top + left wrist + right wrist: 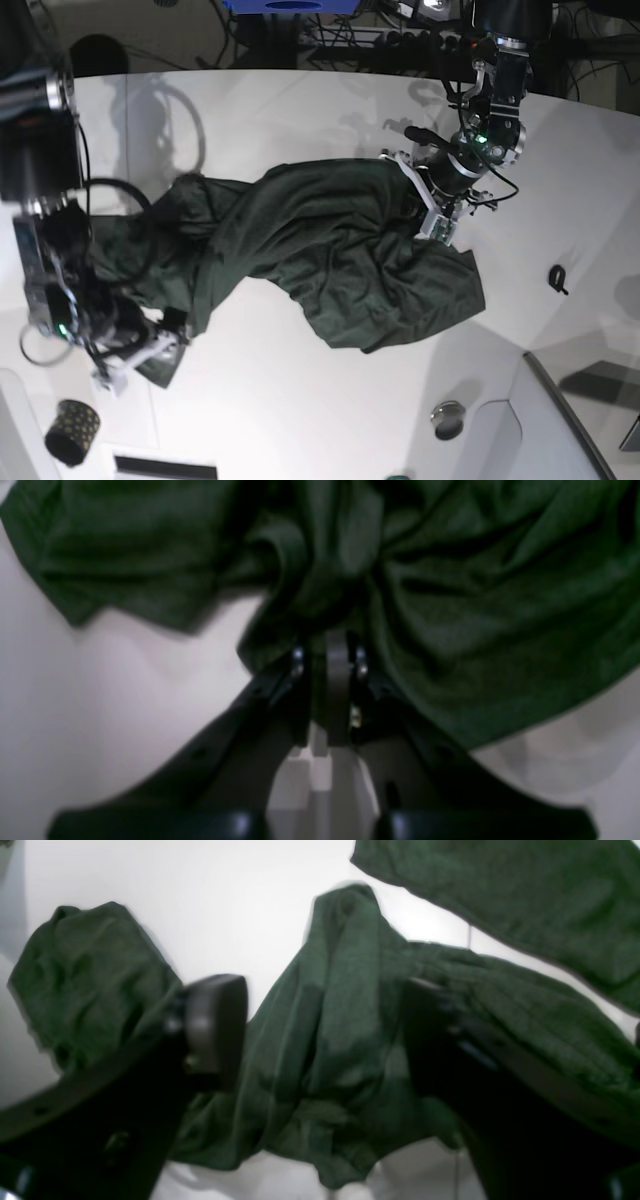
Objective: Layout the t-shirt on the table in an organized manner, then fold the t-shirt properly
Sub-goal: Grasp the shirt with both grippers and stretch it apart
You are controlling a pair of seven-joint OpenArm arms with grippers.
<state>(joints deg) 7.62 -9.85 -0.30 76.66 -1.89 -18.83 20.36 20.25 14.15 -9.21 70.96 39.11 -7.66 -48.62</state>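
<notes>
We see the t-shirt (330, 250) bunched across the middle of the surface (300, 420). The left gripper (330, 645) has its jaws clamped on a fold, while the right gripper (325, 1035) has its jaws apart over loose cloth. If the left arm pulls alone, we risk dragging the heap instead of spreading it. Collar and sleeves are lost in blurred folds.
</notes>
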